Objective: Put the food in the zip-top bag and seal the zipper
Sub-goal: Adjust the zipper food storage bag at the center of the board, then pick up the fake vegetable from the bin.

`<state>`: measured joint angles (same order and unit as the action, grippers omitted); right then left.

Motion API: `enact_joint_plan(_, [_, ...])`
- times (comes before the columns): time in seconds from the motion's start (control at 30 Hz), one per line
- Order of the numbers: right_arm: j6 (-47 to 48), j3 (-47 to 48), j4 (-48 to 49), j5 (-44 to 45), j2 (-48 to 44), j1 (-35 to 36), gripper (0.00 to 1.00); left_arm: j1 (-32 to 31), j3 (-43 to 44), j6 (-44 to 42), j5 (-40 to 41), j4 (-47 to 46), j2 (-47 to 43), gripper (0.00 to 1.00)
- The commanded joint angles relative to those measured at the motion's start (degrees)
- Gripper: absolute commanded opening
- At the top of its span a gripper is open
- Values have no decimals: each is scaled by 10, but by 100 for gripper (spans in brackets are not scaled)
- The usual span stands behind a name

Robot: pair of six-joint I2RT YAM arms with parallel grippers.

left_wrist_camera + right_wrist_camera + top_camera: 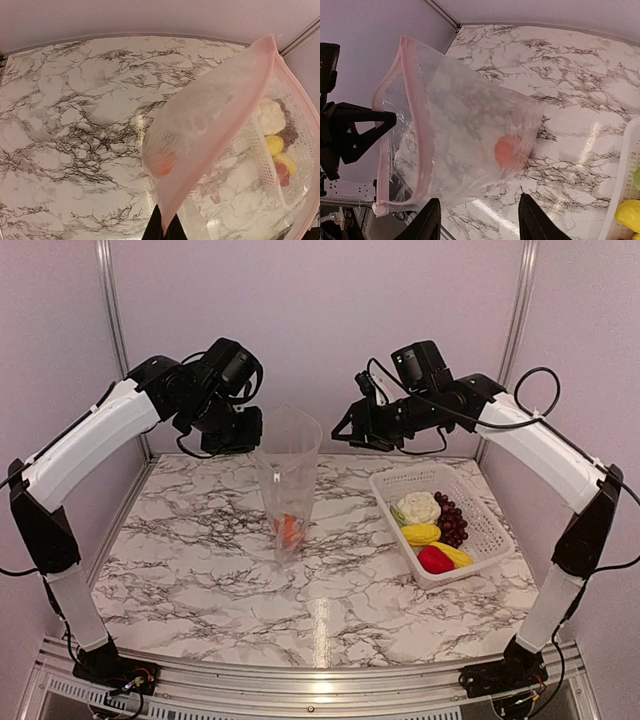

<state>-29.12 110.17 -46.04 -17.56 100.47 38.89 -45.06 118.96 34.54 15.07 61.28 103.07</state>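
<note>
Top view: two arms reach in over a marbled table [200,570], with the bag [290,480] between them.
Left gripper [252,432]: clenched on the bag's upper rim at its left side. In the left wrist view the fingertips are pinched together on the pink edge.
Right gripper [352,428]: released, fingers spread with nothing between them. It hangs near the right side of the bag's mouth, apart from the plastic.
Bag: clear and crinkly. It hangs upright from the left gripper, and its lower end seems to reach the table near the middle.
Zipper [424,145]: pink strip around the mouth. The two sides stand apart in an open loop, unsealed.
Orange fruit [289,530]: inside the bag, low down near its bottom. It shows through the plastic in all three views.
Basket [492,530]: white lattice, on the table to the right of the bag and well apart from it.
Cauliflower [419,507]: in the basket, toward its far end.
Grapes [453,521]: in the basket, just right of the cauliflower.
Yellow pieces [420,534]: two in the basket, one just in front of the cauliflower and the other nearer the front-right corner.
Red piece [434,560]: in the basket's near end, between the yellow pieces.
</note>
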Motion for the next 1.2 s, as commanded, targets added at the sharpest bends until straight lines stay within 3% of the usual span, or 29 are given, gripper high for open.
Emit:
enact_joint_plan(0.0, [32,-86,13,-31,-70,-73,51,21,-34,-52,14,14,-53,0])
enact_joint_plan(0.23, [119,-215,0,55,-144,-152,57,21,-64,-56,-58,-3,-42,0])
enact_joint_plan(0.47, [102,-298,26,18,-163,-163,57,20,-132,-94,-145,-126,-59,0])
enact_joint_plan(0.87, [119,-306,22,47,-162,-163,58,19,-106,-122,-228,-197,-21,0])
enact_joint_plan(1.17, [111,-316,29,39,-164,-163,58,2,-91,-138,-229,-221,-17,0])
